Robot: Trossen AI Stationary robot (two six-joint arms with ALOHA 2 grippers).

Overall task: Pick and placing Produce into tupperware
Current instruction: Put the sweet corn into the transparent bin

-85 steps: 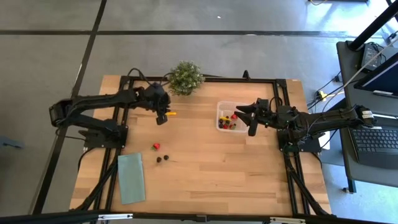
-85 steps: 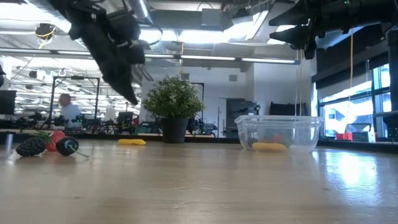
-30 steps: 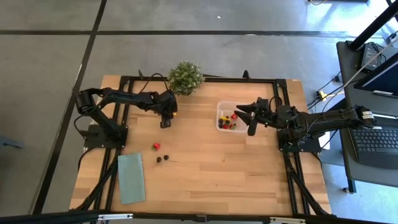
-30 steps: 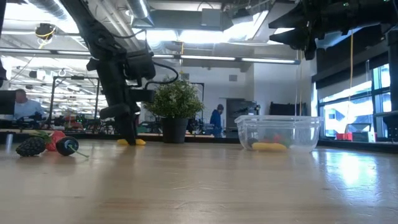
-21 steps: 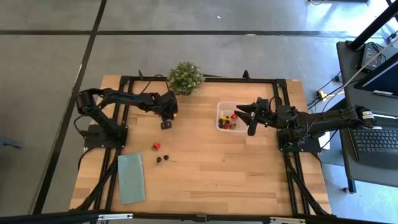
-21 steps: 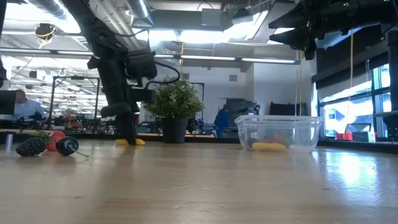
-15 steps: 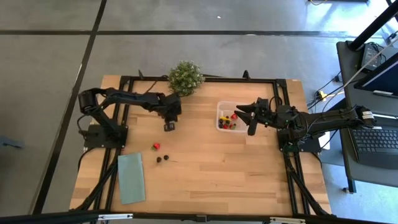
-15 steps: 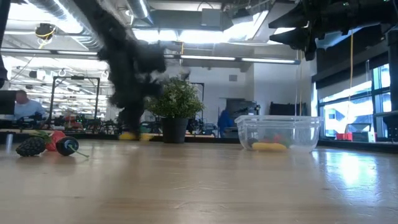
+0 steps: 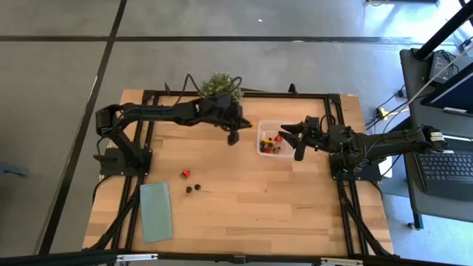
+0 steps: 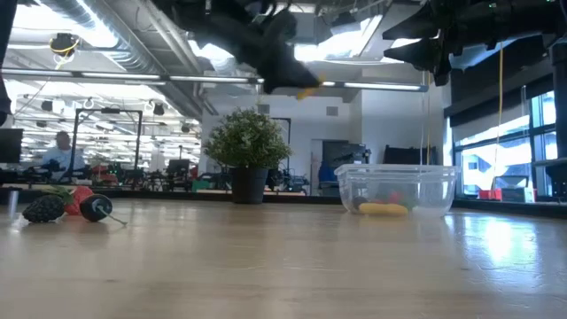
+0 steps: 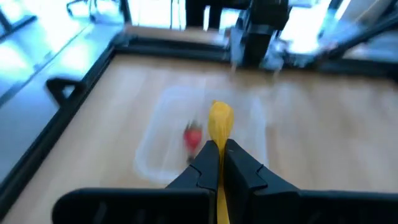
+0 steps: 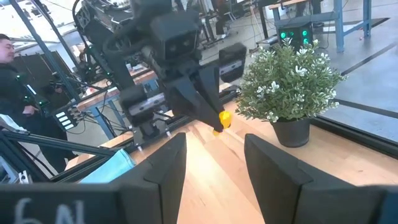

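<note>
Left gripper (image 9: 238, 130) clamped on yellow produce piece (image 11: 220, 119), airborne beside tupperware (image 9: 260, 147) near bench's far edge; right gripper (image 9: 294, 136) spread above it; several pieces inside, three produce pieces (image 9: 191, 182) near left edge remaining.

**Yellow between black fingers**

A bright yellow piece (image 11: 220, 122) sticks out between the black fingers of the left gripper (image 11: 217, 163). Beyond the jaws lies the clear, colourless tupperware (image 11: 163, 134) with a red piece (image 11: 193, 136) inside. The table (image 9: 295, 199) beneath is pale blond wood with a black frame.
</note>
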